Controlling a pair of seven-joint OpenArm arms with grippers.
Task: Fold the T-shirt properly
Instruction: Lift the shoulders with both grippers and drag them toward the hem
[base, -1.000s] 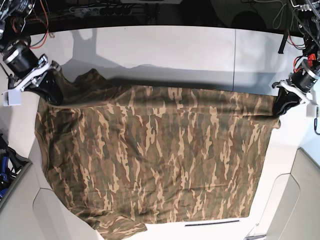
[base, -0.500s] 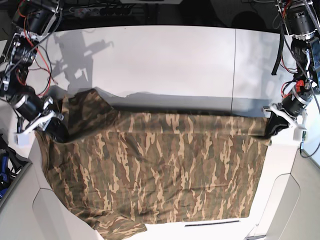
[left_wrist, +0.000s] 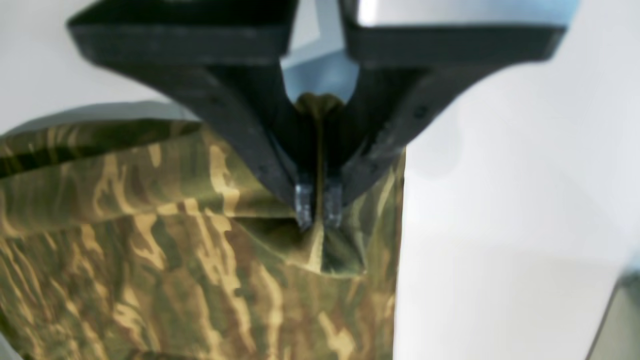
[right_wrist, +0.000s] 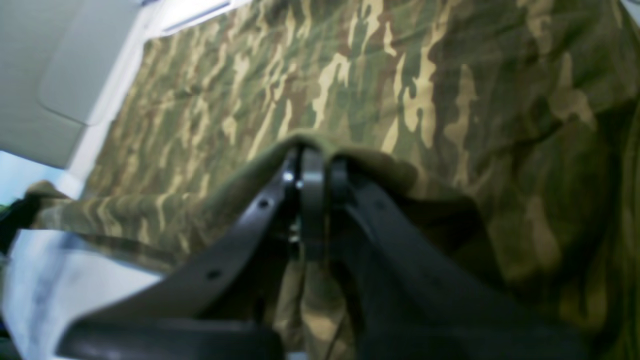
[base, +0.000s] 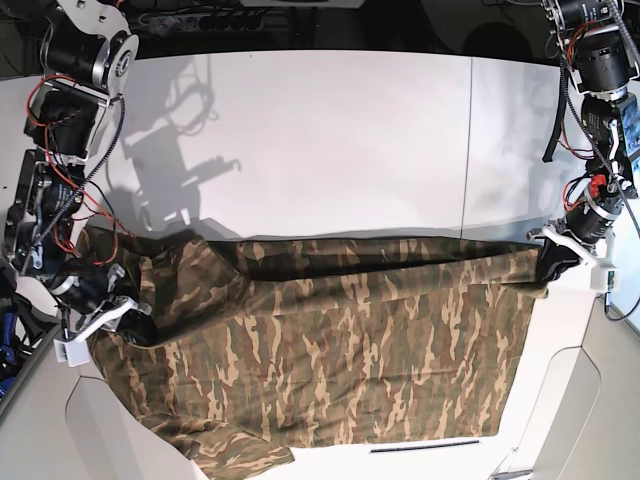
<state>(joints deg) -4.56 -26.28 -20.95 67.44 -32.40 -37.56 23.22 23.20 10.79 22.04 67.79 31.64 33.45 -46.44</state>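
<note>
T-shirt (base: 330, 350): spread across near half of white table (base: 330, 130), far edge lifted.
Left gripper (base: 556, 260): at right edge, angled down-left, clamped tight on far right corner.
Right gripper (base: 120, 312): at left edge, low, pinching far left corner.

My base view is bright and sharp, and my arms drop dark shadows on the white table (base: 330, 130). Both my wrist views are blurry up close. The right wrist one looks dim.
</note>
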